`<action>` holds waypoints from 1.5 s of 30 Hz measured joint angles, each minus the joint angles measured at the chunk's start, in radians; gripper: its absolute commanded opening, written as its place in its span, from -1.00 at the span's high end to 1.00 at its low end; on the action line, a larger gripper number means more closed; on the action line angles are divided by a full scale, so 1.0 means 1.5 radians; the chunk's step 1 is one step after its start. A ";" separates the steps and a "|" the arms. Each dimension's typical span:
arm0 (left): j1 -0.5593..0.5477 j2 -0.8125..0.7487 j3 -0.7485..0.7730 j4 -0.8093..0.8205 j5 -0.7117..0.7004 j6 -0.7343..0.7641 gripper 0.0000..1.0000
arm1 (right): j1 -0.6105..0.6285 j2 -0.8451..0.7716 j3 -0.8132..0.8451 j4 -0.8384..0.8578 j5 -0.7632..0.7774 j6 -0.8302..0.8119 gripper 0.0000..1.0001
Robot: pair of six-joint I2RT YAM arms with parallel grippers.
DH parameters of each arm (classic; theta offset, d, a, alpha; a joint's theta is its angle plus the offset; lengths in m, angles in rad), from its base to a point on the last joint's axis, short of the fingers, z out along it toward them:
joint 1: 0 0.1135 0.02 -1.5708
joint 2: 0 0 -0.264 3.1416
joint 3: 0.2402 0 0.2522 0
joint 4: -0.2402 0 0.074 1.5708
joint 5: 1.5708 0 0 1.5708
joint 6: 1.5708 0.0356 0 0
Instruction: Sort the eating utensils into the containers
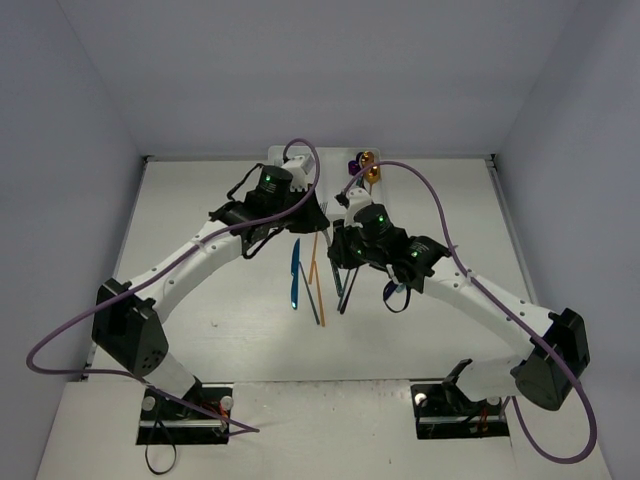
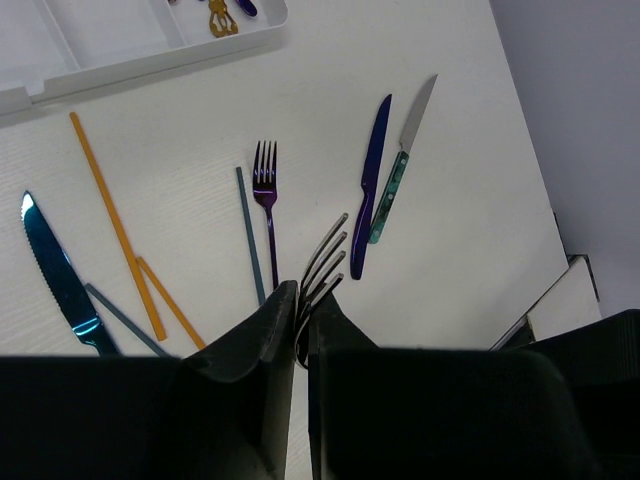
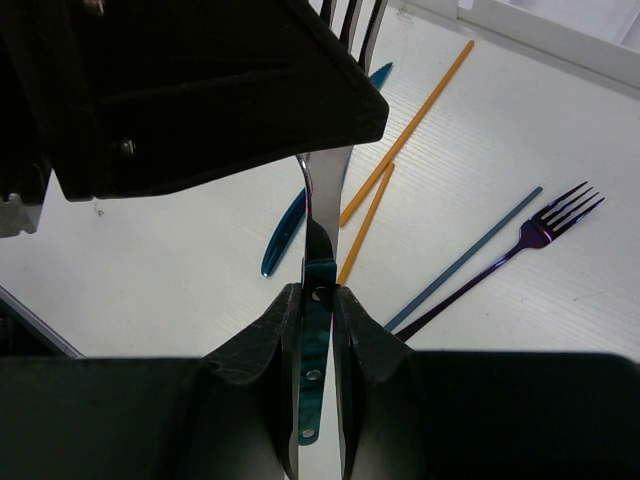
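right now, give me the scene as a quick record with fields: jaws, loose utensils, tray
left jaws: shut on a silver fork
right jaws: shut on the teal handle of the same fork
loose on table: blue knife, orange chopsticks, grey chopstick, purple fork
tray: white tray at the far side, with a gold utensil inside
sorting: several utensils still outside the tray

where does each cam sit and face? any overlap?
Top external: above, behind bases, looking down on table; left arm, right arm show.
Left wrist: on that wrist, looking along the left gripper, shut on a fork.
Right wrist: likewise, along the right gripper, shut on the same teal-handled fork.
Both wrist views share the purple fork and orange chopsticks.
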 measured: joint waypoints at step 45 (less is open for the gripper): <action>0.311 0.699 0.739 -0.042 0.095 0.190 -0.32 | -0.008 -0.174 -0.110 -0.068 0.144 0.156 -0.31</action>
